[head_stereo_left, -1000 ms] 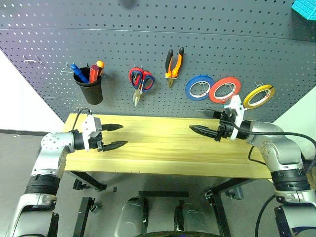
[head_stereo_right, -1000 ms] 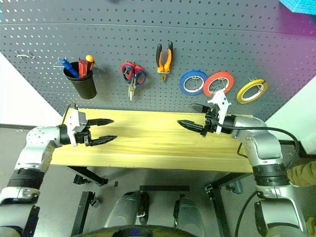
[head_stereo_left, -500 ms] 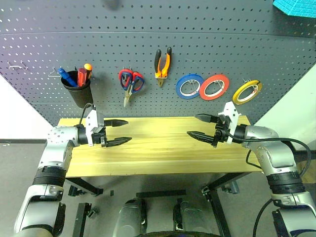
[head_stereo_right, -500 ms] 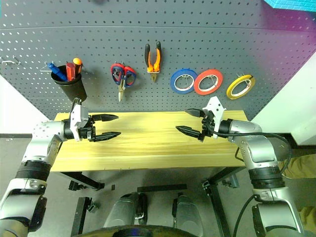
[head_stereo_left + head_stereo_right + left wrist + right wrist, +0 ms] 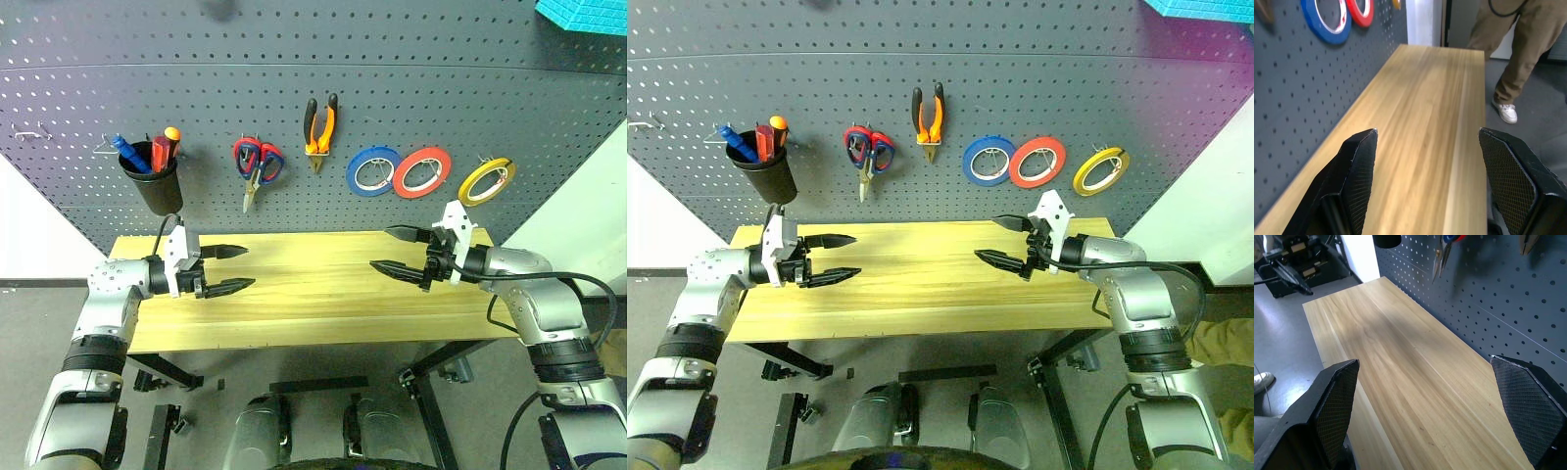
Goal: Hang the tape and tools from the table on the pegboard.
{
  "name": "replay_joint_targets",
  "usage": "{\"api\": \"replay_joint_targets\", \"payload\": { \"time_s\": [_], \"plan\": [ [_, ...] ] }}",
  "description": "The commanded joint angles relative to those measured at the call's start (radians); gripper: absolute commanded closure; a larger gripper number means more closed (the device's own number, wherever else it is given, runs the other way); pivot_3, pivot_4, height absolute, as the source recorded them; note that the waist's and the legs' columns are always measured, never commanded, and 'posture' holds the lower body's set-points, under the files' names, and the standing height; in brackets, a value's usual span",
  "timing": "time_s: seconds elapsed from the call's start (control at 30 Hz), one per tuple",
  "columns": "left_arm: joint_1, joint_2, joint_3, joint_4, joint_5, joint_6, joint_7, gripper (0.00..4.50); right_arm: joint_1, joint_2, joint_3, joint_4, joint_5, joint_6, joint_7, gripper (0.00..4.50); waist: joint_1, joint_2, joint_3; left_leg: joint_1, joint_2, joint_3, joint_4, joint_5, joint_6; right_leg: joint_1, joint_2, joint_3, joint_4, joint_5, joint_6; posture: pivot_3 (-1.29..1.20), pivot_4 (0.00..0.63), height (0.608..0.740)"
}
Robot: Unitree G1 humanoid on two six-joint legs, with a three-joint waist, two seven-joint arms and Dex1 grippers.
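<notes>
On the dark grey pegboard (image 5: 294, 59) hang the orange-and-black pliers (image 5: 320, 125), a blue roll (image 5: 372, 171), the red tape (image 5: 422, 171) and a yellow roll (image 5: 487, 181). Red-and-blue-handled scissors (image 5: 258, 166) hang left of the pliers. The light wooden table (image 5: 313, 304) has a bare top. My left gripper (image 5: 249, 266) hovers open over its left end, pointing right, with nothing between the fingers. Above the right end my right gripper (image 5: 380, 249) is open too, pointing left and holding nothing. The left wrist view looks along the tabletop (image 5: 1420, 122) to its right end.
A black cup (image 5: 154, 181) on the pegboard at the left holds blue, red and orange handles. An unused hook (image 5: 34, 132) sits further left. A person's legs (image 5: 1513, 44) stand past the table's right end. A turquoise thing (image 5: 588, 15) shows at the top right.
The whole picture has shifted as the camera moved. Both arms keep their places over the table, and both grippers stay open.
</notes>
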Motion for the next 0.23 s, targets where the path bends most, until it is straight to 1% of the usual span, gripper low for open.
{"api": "replay_joint_targets", "payload": {
  "time_s": [0.03,0.23],
  "plan": [
    [0.007,0.015,0.032,-0.001,-0.009,-0.026,-0.008,1.07,-0.031,0.015,-0.006,-0.001,0.007,-0.018,-0.001,0.0,0.001,0.0,0.0,0.0,0.0,0.0,0.0,0.0,0.0,0.0,0.0,0.0,0.0,0.0,0.0,0.1,0.055,0.74],
    [-0.006,0.027,0.045,0.067,-0.005,-0.065,-0.027,1.07,-0.033,0.026,-0.005,0.001,0.005,-0.023,-0.001,0.0,0.001,0.0,0.0,0.0,0.0,0.0,0.0,0.0,0.0,0.0,-0.001,0.0,0.0,0.0,0.0,0.11,0.051,0.74]
  ]
}}
